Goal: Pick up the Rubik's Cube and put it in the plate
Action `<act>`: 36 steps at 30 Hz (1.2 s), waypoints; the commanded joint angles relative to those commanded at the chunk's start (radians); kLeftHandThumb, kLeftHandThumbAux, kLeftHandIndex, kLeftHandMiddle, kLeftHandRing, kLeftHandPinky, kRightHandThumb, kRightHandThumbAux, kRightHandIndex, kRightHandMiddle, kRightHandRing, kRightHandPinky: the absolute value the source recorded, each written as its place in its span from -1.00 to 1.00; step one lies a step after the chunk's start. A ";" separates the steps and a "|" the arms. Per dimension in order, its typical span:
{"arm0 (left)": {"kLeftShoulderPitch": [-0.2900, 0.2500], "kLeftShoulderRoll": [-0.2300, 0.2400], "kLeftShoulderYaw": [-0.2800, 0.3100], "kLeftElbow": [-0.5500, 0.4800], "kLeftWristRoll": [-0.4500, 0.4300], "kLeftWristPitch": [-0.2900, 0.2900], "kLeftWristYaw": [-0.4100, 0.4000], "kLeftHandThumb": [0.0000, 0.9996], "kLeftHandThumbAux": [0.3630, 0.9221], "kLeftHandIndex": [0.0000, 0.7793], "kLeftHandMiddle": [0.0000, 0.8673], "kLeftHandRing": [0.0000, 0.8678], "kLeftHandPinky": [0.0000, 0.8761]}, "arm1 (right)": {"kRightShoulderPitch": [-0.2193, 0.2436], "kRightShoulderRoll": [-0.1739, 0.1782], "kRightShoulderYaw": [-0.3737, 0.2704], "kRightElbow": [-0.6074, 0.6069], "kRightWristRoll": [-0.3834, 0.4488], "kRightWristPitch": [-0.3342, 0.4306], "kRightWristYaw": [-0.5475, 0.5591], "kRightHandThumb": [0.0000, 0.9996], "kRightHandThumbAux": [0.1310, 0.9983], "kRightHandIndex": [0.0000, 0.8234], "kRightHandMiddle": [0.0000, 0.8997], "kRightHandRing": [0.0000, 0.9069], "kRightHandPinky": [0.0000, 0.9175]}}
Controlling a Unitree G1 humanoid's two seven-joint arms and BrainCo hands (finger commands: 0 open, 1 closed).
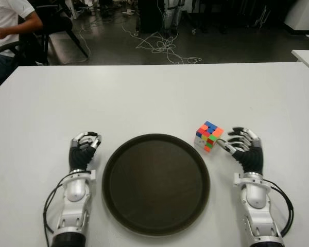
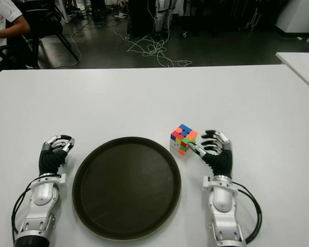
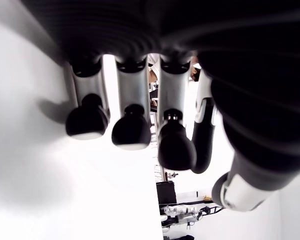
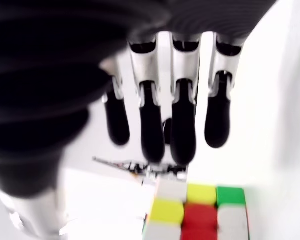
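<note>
The risk is a nudge: if the right hand closes from beside the Rubik's Cube without wrapping it, the thumb could push it sliding across the counter or tip it against the plate rim. The cube sits on the counter just beyond the plate's right edge, directly left of the right hand, whose fingers are spread and empty, thumb nearly touching it. The left hand shows left of the plate, fingers loosely curled on nothing.

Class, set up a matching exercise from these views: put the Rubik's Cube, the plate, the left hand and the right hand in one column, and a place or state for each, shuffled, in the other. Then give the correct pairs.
Column one:
1. Rubik's Cube
2. plate
3. left hand
4. right hand

Column two:
A. dark, round, holds nothing
B. fingers open, just right of the cube
C. on the table, off the plate's right rim
D. fingers curled, left of the plate

Pairs: 1-C, 2-A, 3-D, 4-B
</note>
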 joint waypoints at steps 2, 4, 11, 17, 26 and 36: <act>0.001 -0.002 0.000 -0.003 -0.001 0.001 0.001 0.44 0.20 0.14 0.91 0.94 0.90 | 0.000 0.000 0.000 0.006 -0.004 -0.006 -0.001 -1.00 0.38 -0.96 -0.89 -0.89 -0.92; 0.002 -0.003 0.000 -0.004 -0.001 0.001 0.001 0.44 0.20 0.14 0.91 0.94 0.90 | 0.000 0.000 -0.001 0.008 -0.005 -0.009 -0.001 -1.00 0.38 -0.98 -0.93 -0.93 -0.96; 0.007 -0.003 -0.004 -0.020 0.001 0.015 -0.004 0.44 0.20 0.14 0.90 0.93 0.89 | 0.000 -0.010 0.006 0.016 -0.044 -0.020 -0.019 -1.00 0.41 -1.00 -0.99 -0.99 -1.00; 0.009 0.000 -0.009 -0.020 0.012 0.010 0.000 0.44 0.20 0.14 0.89 0.92 0.89 | 0.000 -0.014 0.008 0.021 -0.060 -0.031 -0.028 -1.00 0.44 -1.00 -1.00 -1.00 -1.00; 0.007 -0.002 -0.011 -0.017 0.018 0.005 0.008 0.44 0.20 0.14 0.89 0.92 0.88 | 0.000 -0.035 0.021 0.018 -0.100 -0.030 -0.027 -1.00 0.46 -1.00 -1.00 -1.00 -1.00; 0.005 -0.004 -0.012 -0.021 0.013 0.012 0.005 0.43 0.21 0.14 0.89 0.91 0.87 | -0.005 -0.066 0.047 0.009 -0.160 -0.016 -0.022 -1.00 0.53 -1.00 -1.00 -1.00 -1.00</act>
